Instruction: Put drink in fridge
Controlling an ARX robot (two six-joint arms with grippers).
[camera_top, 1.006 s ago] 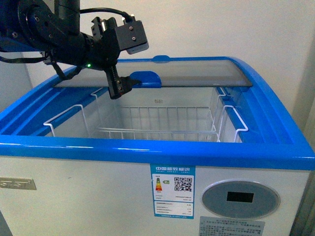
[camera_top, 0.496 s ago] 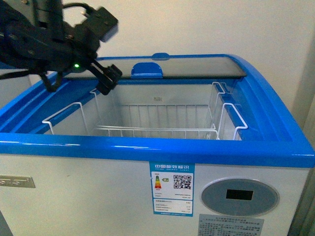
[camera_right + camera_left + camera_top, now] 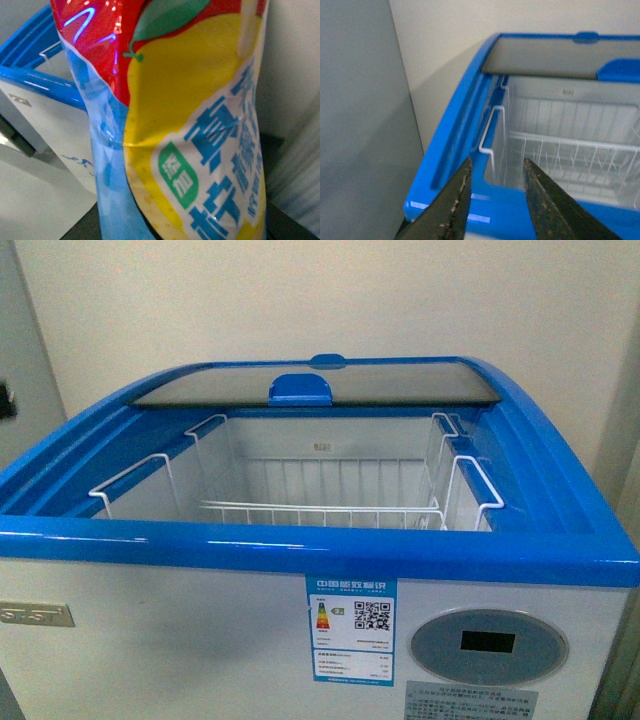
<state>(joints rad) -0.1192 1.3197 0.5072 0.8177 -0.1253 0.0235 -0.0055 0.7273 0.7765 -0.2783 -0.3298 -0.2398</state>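
The front view shows the fridge [image 3: 300, 538] whole and head-on, with neither arm in it. Its glass lid [image 3: 400, 385] is slid back to the 12 o'clock side of the opening, and the blue handle [image 3: 300, 390] sits at the lid's near edge. White wire baskets [image 3: 320, 510] hang inside the open well. An oval grey control panel [image 3: 488, 645] sits at 5 o'clock on the white front, and an energy label [image 3: 351, 630] at 6 o'clock.

Only the left wrist view shows the left tool [image 3: 497, 167]. Its two dark, scuffed fingers [image 3: 455, 200] stand apart with nothing between them, above the fridge's [image 3: 455, 125] left front corner. A plain grey cabinet [image 3: 360, 125] stands just beside that side of the fridge.

Only the right wrist view shows the drink [image 3: 190, 125]. It is a soft, glossy pouch printed in red, yellow, blue and green, creased across its middle. It fills most of the picture, with a blue corner of the fridge [image 3: 30, 75] behind it, so the drink is outside the fridge. The pouch covers the right tool, so it cannot be told whether that tool is clamped on it.

Half a second ago the left arm hung at 10 o'clock over the fridge's opening in the front view; now it is gone from that view. The lid and baskets lie as they did.

The fridge's rim is smooth, rounded, shiny blue plastic, and its body is flat white.
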